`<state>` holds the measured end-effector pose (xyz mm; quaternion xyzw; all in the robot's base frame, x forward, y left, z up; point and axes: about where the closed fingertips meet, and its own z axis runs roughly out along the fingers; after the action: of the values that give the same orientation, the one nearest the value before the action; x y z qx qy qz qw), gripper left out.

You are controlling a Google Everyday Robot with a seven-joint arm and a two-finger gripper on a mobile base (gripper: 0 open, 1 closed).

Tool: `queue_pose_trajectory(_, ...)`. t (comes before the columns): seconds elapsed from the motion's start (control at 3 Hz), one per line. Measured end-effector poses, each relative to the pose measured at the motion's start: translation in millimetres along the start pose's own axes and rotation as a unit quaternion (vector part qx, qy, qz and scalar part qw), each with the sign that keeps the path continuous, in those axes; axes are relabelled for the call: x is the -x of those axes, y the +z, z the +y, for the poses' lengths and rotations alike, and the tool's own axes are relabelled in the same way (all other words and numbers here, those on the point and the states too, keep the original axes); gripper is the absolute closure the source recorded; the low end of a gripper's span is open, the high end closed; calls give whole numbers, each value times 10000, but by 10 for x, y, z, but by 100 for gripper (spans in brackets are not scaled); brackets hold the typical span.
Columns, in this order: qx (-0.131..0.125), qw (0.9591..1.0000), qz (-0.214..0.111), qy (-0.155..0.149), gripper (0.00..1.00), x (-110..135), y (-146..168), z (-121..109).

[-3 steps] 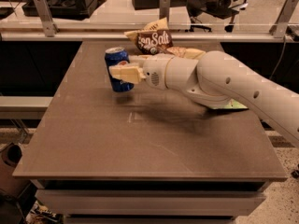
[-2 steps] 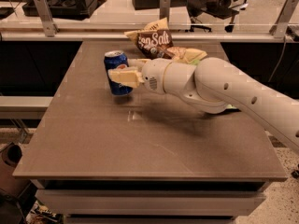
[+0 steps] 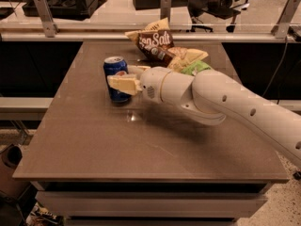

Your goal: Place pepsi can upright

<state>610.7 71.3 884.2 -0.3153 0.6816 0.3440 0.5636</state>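
Note:
The pepsi can (image 3: 114, 66) is blue with a silver top. It stands upright on the brown table (image 3: 94, 140), left of centre, and its base looks to be at the surface. My gripper (image 3: 121, 77) reaches in from the right and is closed around the can's middle. One cream finger (image 3: 123, 84) crosses the can's front and the other finger (image 3: 137, 69) lies behind it. The white arm (image 3: 225, 102) stretches off to the lower right.
Chip bags (image 3: 157, 45) lie at the back of the table, just behind my wrist, beside a green packet (image 3: 195, 68). A rail with metal posts (image 3: 44, 13) runs behind the table. A dark bin (image 3: 11, 159) sits on the floor at the left.
The gripper and the can have come down a little toward the table, still held upright. The arm has shifted slightly with them.

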Motion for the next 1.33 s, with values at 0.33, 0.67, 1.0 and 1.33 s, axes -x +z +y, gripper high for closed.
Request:
queue_pose_trajectory(0.33,-61,10000,-44,-5,100,-46,19,17)
queue_pose_trajectory(0.67,-40,10000,-42,-10,81,-36,31,35)
queue_pose_trajectory(1.0,-25,10000,-42,-15,58,-32,43,52)
queue_pose_trajectory(1.33,-9,10000,-41,-20,35,-28,55,68)
